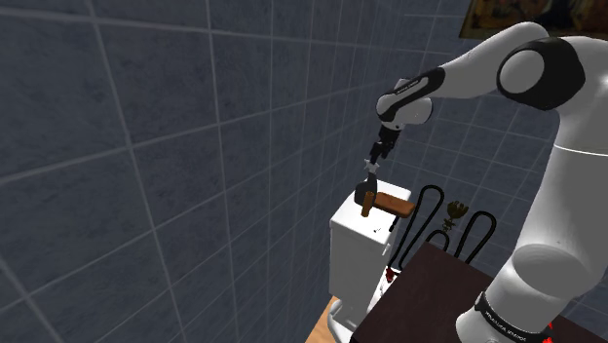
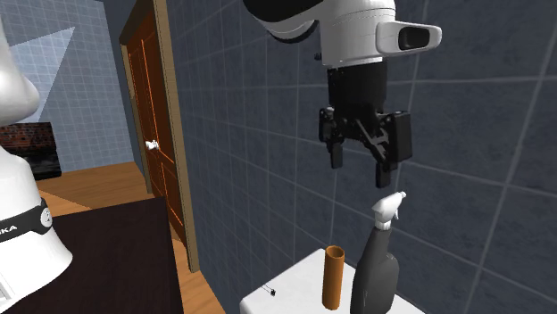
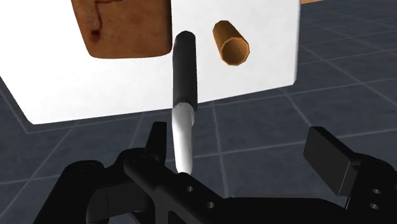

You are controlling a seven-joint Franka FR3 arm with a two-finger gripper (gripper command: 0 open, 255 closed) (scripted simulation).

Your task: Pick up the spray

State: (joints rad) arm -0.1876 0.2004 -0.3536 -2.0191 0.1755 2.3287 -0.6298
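We find the gripper [image 2: 361, 168] poised over the spray bottle [image 2: 376, 268], its two black fingers spread apart and clasping nothing. One fingertip sits just above the bottle's white trigger head, and as far as we can tell the two do not touch. The spray bottle, dark in the body and white at the head, stands upright on the flat top of a white unit [image 2: 284, 290] set against the dark grey tiled wall [image 2: 482, 116]. In the wrist view we look down along the bottle, which lines up with the gap between the fingers and lies nearer one finger than the other. Just beside the bottle, toward the second exterior view's left, a brown tube [image 2: 333, 276] stands on end, and the wrist view shows its open mouth. A brown block [image 1: 397, 205] lies on the same top, touching or nearly touching the bottle on the shoulder view's right. As for writing, white letters run along the black band [image 2: 18, 227] around the arm's base. We read them as ending in "KA", the rest being cut off at the edge. The base rests on the dark-topped stand [image 2: 98, 259], and a wooden door [image 2: 147, 134] with a white handle shows beyond it.
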